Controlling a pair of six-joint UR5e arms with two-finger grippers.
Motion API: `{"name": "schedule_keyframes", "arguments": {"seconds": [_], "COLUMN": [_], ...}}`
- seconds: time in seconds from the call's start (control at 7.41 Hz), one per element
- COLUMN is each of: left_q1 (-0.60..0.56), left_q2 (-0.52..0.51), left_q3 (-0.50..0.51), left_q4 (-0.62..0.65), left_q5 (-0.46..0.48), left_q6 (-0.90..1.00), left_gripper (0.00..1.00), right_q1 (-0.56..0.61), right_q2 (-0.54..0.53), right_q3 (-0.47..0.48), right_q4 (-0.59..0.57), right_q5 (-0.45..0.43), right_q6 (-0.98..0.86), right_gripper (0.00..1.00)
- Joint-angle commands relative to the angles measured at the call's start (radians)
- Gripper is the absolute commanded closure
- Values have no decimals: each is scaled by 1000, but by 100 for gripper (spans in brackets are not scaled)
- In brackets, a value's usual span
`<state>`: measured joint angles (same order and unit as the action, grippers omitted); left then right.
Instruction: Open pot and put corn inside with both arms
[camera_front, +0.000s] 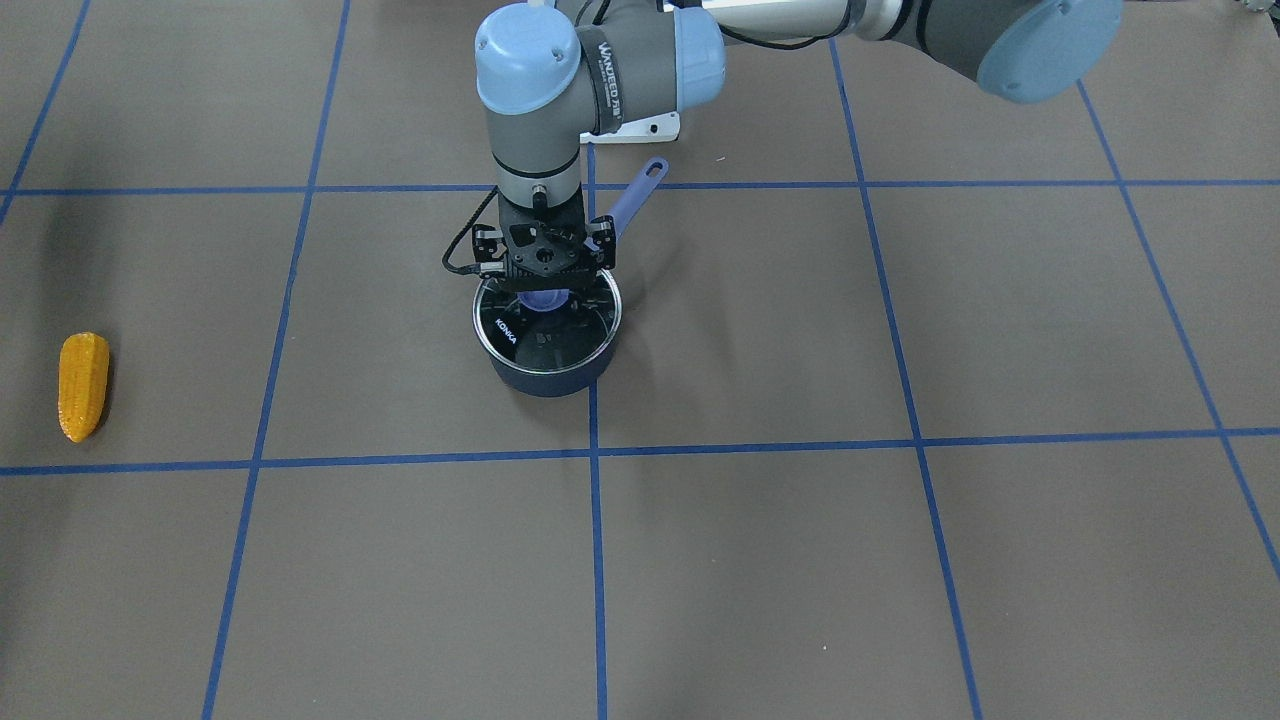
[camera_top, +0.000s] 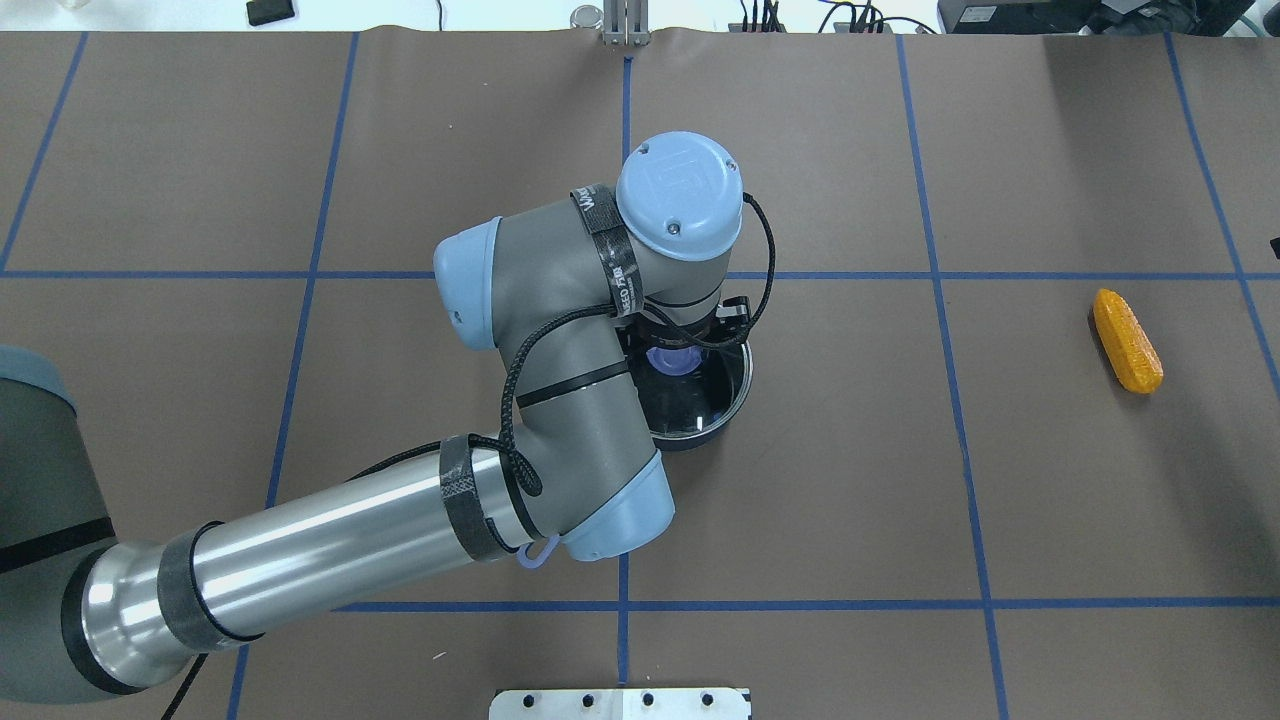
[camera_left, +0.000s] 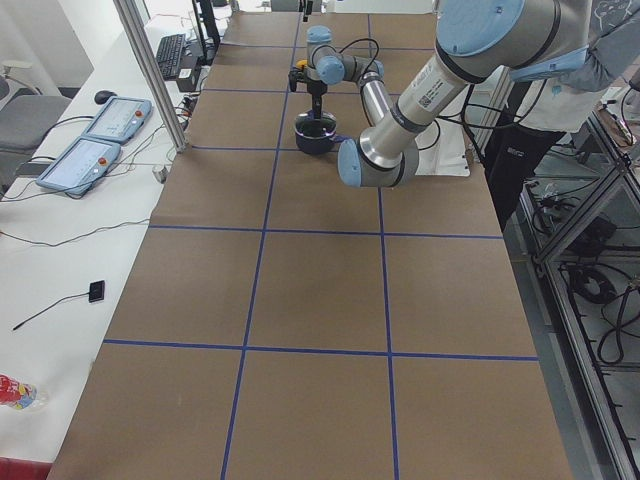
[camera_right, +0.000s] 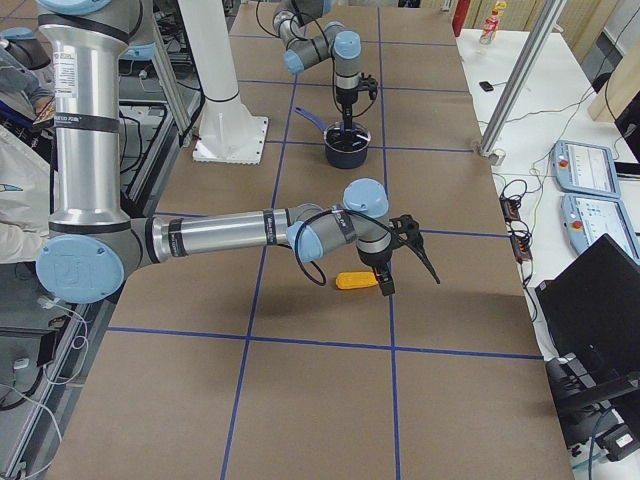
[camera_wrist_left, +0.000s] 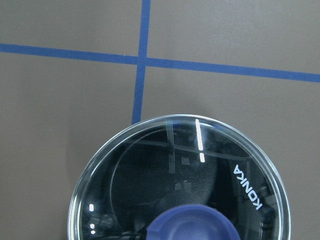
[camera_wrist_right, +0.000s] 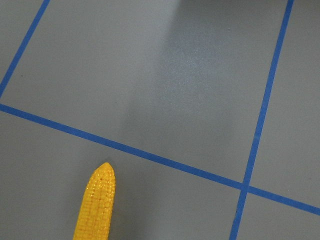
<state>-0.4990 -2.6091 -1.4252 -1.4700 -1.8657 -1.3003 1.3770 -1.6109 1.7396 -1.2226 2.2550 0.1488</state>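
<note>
A dark blue pot (camera_front: 548, 378) with a long handle (camera_front: 640, 188) stands mid-table, with a glass lid (camera_front: 520, 335) marked KONKA and a blue knob (camera_front: 545, 300) on it. My left gripper (camera_front: 545, 268) hangs straight down over the knob with its fingers spread, open; the left wrist view shows the lid (camera_wrist_left: 150, 185) and knob (camera_wrist_left: 192, 225) close below. The corn (camera_front: 82, 385) lies flat on the table far off on my right side (camera_top: 1127, 340). My right gripper (camera_right: 385, 287) shows only in the exterior left and right views, just beside the corn (camera_right: 355, 280); I cannot tell whether it is open.
Blue tape lines grid the brown table cover. The white base mount (camera_top: 620, 703) sits at the robot's edge. Control pendants (camera_left: 95, 140) and cables lie on a side bench beyond a metal post (camera_left: 150, 80).
</note>
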Motion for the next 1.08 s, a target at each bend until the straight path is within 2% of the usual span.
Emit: {"name": "schedule_keyframes", "arguments": {"seconds": [0.0,0.13,0.27,0.67,0.81,0.94], "left_q1": [0,0,0,-21,-41,-65], "left_q2": [0,0,0,12,56,137], "left_q3": [3,3,-3,-72,-133,-243], "left_q4": [-12,-12,-12,8,26,58], "left_q5": [0,0,0,-4,-9,-12], "left_q6": [22,24,24,44,73,144], "left_gripper": [53,62,67,74,74,74], "right_q1": [-3,-3,-3,-3,-3,-3], "right_q2": [0,0,0,3,6,8], "right_q3": [0,0,0,0,0,0], "right_q4": [0,0,0,2,0,0], "right_q5": [-2,0,-2,0,-2,-2], "right_q6": [0,0,0,0,0,1], "right_gripper": [0,0,0,0,0,0]}}
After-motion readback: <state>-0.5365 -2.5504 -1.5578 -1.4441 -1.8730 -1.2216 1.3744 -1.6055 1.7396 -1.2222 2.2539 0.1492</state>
